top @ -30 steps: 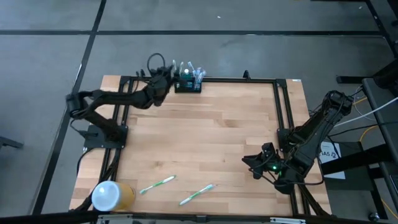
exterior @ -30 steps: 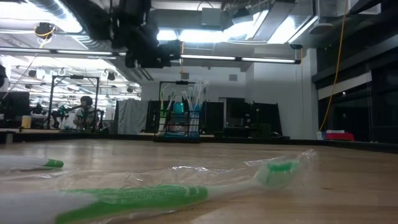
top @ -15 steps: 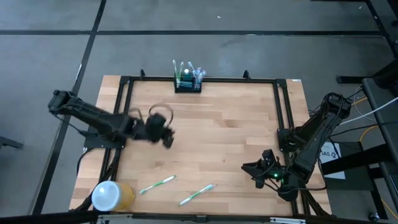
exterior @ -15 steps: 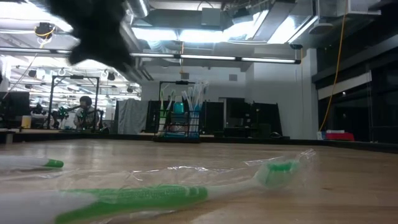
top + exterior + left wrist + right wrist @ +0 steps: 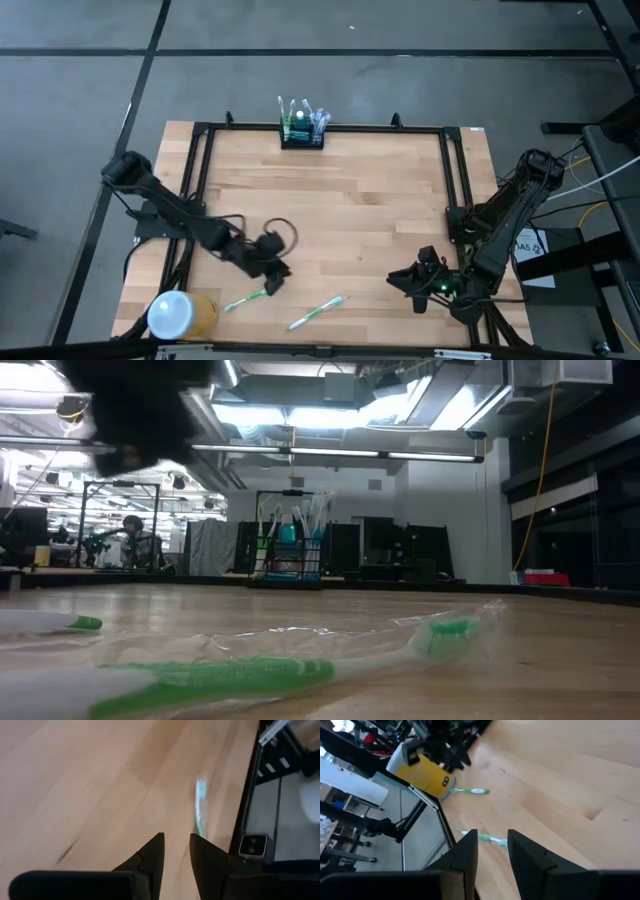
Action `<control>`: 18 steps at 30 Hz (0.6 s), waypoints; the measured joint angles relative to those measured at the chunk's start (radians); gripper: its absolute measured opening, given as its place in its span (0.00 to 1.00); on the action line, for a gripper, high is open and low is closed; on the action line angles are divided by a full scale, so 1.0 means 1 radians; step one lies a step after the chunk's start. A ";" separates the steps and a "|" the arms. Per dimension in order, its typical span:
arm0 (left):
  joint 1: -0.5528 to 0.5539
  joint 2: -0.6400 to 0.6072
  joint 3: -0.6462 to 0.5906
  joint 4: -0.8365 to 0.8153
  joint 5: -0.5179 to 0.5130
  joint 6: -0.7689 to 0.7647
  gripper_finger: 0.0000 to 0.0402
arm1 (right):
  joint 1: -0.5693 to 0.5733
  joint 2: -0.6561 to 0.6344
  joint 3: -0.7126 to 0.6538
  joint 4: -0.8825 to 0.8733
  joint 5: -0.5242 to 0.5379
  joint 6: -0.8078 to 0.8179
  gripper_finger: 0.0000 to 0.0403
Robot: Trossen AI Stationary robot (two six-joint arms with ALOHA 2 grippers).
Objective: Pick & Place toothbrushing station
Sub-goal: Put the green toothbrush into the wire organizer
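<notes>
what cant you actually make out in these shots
- Left pincer: a dark motion smear in the low view, so nothing there shows how near it is to the toothbrush.
- Toothbrushing station: high view too small to count its brushes.
- Right pincer: partly merged with its dark arm from above.

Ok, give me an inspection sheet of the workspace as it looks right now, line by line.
Surface: wooden table, black frame around it.
Job's things: toothbrushing station upright at the far edge, brushes in it.
Clutter: two green toothbrushes near the front edge; white-and-yellow cylinder standing at the front-left corner.
Claws: left claw over the left toothbrush, fingers apart, holding nothing; right claw waits at the front right, fingers apart, holding nothing.
Cables: loop on the left arm.
Surroundings: person seated far behind.
</notes>
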State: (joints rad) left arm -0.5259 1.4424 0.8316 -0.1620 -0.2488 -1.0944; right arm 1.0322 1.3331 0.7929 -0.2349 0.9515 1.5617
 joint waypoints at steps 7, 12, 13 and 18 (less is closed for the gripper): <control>0.105 0.249 0.215 -0.052 0.120 0.237 0.25 | 0.000 0.000 0.000 0.045 0.033 0.000 0.27; 0.133 0.406 0.327 -0.089 0.188 0.301 0.25 | 0.002 0.000 0.000 0.064 0.037 -0.006 0.27; 0.133 0.434 0.347 -0.083 0.210 0.317 0.24 | 0.005 0.000 0.000 0.081 0.044 -0.017 0.27; 0.117 0.507 0.468 -0.077 0.243 0.411 0.23 | 0.032 0.000 0.000 0.173 0.098 -0.081 0.27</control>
State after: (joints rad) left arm -0.4089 1.9492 1.3000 -0.2386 -0.0057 -0.6839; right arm 1.0641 1.3331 0.7925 -0.0620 1.0497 1.4805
